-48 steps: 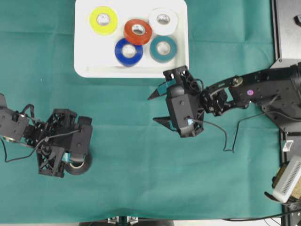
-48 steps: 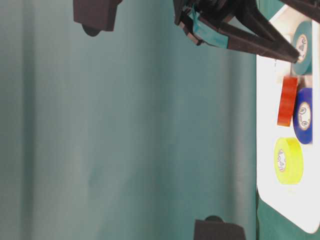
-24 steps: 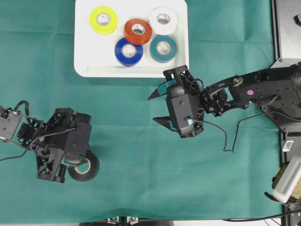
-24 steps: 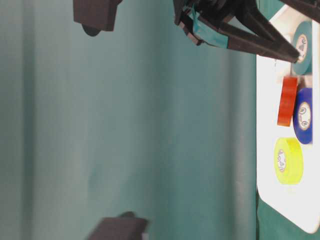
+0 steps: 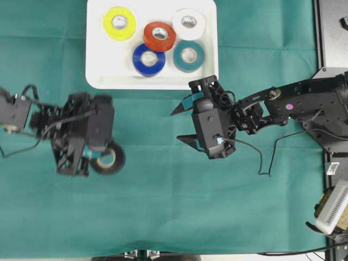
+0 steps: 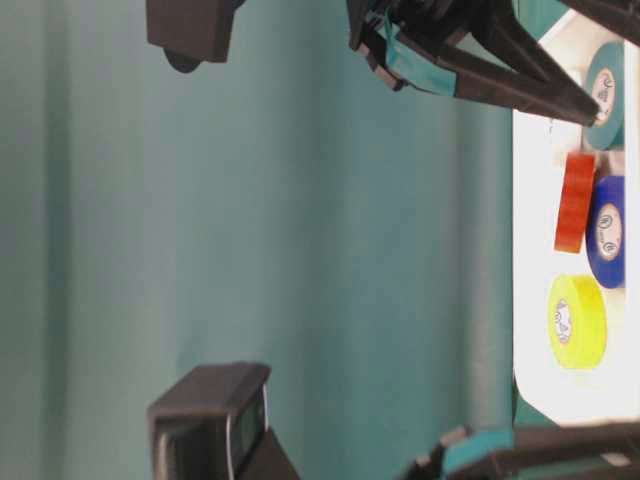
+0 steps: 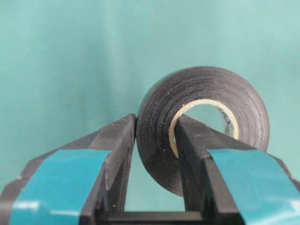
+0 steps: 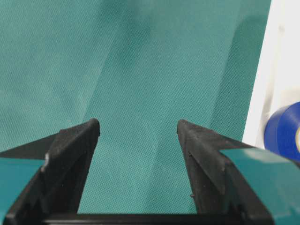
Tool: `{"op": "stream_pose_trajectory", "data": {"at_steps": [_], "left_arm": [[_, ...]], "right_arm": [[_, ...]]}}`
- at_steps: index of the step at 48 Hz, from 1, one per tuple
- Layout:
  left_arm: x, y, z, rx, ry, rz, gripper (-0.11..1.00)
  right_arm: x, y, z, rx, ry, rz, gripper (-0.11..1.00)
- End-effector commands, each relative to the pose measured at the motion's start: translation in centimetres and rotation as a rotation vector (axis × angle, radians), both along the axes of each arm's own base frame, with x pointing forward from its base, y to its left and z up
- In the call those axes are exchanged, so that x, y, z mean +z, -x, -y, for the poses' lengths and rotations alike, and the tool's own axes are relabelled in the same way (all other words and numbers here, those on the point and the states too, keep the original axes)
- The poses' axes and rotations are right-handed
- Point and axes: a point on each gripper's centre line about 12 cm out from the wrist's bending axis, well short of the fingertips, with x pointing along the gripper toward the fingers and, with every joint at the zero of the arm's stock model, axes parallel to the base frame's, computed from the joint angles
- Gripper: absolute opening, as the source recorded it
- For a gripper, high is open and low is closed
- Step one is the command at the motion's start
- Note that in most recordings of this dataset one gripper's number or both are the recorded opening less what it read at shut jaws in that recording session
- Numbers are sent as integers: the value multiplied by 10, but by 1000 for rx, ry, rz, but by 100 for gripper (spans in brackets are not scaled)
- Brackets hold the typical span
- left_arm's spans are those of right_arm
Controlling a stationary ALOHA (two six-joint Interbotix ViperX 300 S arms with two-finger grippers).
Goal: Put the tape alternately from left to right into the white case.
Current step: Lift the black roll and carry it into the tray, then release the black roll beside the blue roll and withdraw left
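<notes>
green cloth with a fine weave and a few soft folds covers the worktop (image 5: 261,217), and the white case (image 5: 97,54) sits at its far edge, left of the middle. the case is a shallow, smooth plastic tray with rounded corners and a raised rim; five rolls already lie flat in it: yellow (image 5: 119,23), red (image 5: 159,36), white (image 5: 188,24), blue (image 5: 149,60) and teal (image 5: 188,56), with the red one touching the white and blue.

the step in hand looks like the carry of a sixth roll. the left tool (image 7: 154,140) is clamped on the wall of a black tape roll (image 5: 107,158), one finger (image 7: 117,145) on the outside and the other through the pale cardboard core. the roll's wound surface is matte and lightly dusty. it is over the cloth near the left edge, short of the case.

the right tool (image 5: 184,125) is spread wide with nothing between its black, teal-taped fingers, near the case's near right corner.

next, i judge, the black roll must go over the rim to bare floor, perhaps the near left corner, before the grip lets go.
</notes>
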Motion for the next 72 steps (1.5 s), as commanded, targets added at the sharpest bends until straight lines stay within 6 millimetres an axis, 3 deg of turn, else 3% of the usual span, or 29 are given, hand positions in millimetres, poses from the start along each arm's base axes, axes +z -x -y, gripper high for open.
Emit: {"op": "stream_pose_trajectory", "data": {"at_steps": [1, 16, 39, 65, 72], "left_arm": [[19, -6, -17, 42, 4, 55, -4], [20, -10, -79, 157, -51, 65, -4], [18, -6, -144, 222, -163, 68, -4], [15, -5, -169, 273, -186, 98, -3], [13, -3, -168, 275, -183, 92, 11]], "right_arm": [[11, -4, -2, 2, -12, 34, 71], [10, -3, -2, 2, -11, 30, 71], [9, -3, -2, 2, -11, 28, 71], [8, -3, -2, -11, -26, 25, 71], [8, -4, -2, -12, -28, 25, 71]]}}
